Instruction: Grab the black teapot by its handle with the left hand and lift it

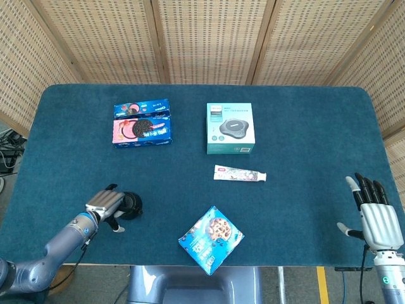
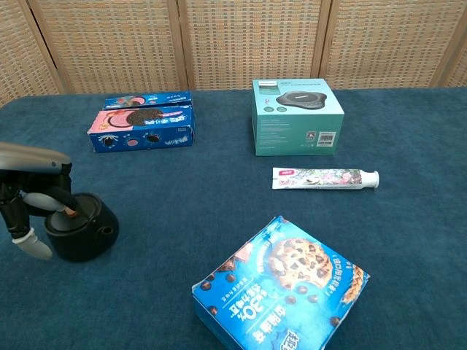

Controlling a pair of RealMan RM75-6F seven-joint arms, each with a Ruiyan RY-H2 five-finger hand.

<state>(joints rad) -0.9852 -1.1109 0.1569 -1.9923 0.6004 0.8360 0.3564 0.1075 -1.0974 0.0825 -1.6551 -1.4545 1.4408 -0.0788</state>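
The black teapot (image 2: 82,233) is at the front left of the blue table; in the head view the teapot (image 1: 131,205) shows only partly beside my hand. My left hand (image 2: 29,195) grips it from the left, fingers curled over its top and around the handle side. From the head camera the left hand (image 1: 105,203) covers the pot's left half and its lid. I cannot tell whether the pot touches the cloth. My right hand (image 1: 378,218) hangs open at the front right corner, holding nothing.
A cookie box (image 2: 281,286) lies front centre. A toothpaste tube (image 2: 325,177) lies mid-table, with a teal box (image 2: 297,117) behind it. Two blue-and-pink biscuit boxes (image 2: 142,124) sit at the back left. The table's front edge (image 1: 152,265) runs close to the pot.
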